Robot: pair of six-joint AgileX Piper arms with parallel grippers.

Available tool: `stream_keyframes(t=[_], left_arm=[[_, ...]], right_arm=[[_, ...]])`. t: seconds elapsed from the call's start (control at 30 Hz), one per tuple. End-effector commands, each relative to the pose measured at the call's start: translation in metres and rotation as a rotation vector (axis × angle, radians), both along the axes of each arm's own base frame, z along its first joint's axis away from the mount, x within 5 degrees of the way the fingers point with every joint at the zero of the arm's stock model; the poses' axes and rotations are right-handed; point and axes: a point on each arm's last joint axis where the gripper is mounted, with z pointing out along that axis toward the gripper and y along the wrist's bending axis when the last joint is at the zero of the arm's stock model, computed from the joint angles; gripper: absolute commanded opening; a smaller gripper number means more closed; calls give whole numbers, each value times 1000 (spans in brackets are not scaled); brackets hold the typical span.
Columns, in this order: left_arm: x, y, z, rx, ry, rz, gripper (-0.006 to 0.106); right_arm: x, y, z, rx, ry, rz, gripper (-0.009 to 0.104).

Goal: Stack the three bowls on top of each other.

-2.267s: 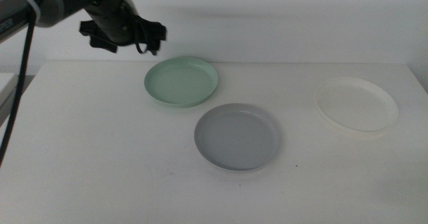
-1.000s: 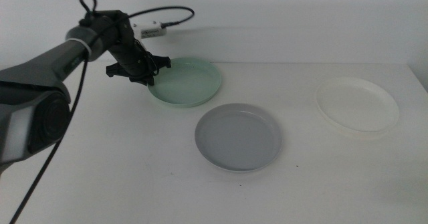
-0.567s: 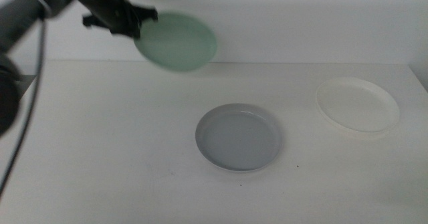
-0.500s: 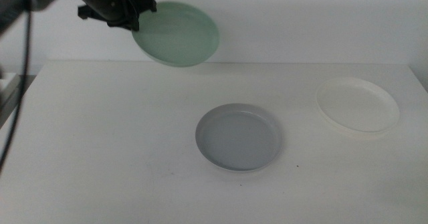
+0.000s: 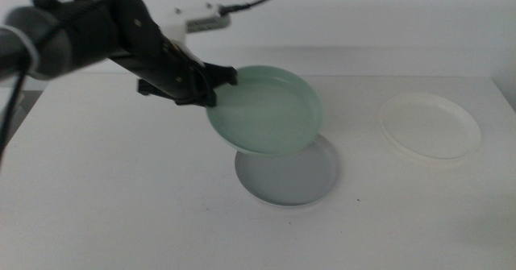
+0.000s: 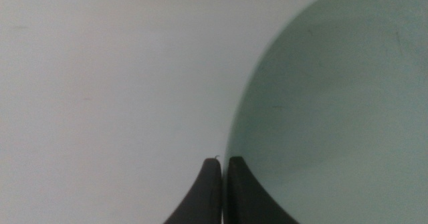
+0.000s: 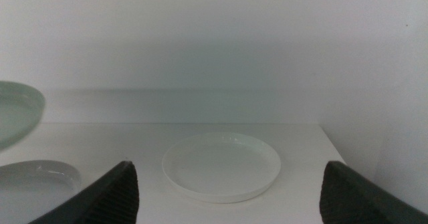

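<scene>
Left gripper [image 5: 211,87] clamped on the rim of the mint green bowl [image 5: 266,109], holding it tilted in the air right over the pale grey bowl [image 5: 290,173], covering its far part. Half a second back, same bowl was way up high at the back of the table; now brought down and over toward the middle. Grey one hasn't budged. White bowl [image 5: 430,125] also unmoved, well apart on the right side. Right gripper [image 7: 227,204] hanging back well away from the white bowl, jaws spread wide, nothing in them.
</scene>
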Motion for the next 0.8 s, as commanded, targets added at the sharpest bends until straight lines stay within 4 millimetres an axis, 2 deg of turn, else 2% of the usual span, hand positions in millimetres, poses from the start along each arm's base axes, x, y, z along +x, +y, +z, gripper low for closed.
stream_keyframes(t=[0.0, 0.1, 0.4, 0.6, 0.77], left_arm=[[0, -13, -5, -24, -18, -3, -2], [0, -25, -18, -14, 4, -28, -2], [3, -36, -57, 10, 101, -46, -2], [5, -40, -69, -1, 123, -70, -2], [5, -40, -69, 0, 122, -85, 0]], right_arm=[[0, 0, 0, -8, -8, -9, 93], [0, 0, 0, -8, -8, -9, 93], [0, 0, 0, -8, -8, -9, 93], [0, 0, 0, -8, -8, -9, 93], [0, 0, 0, -8, -8, -9, 93]])
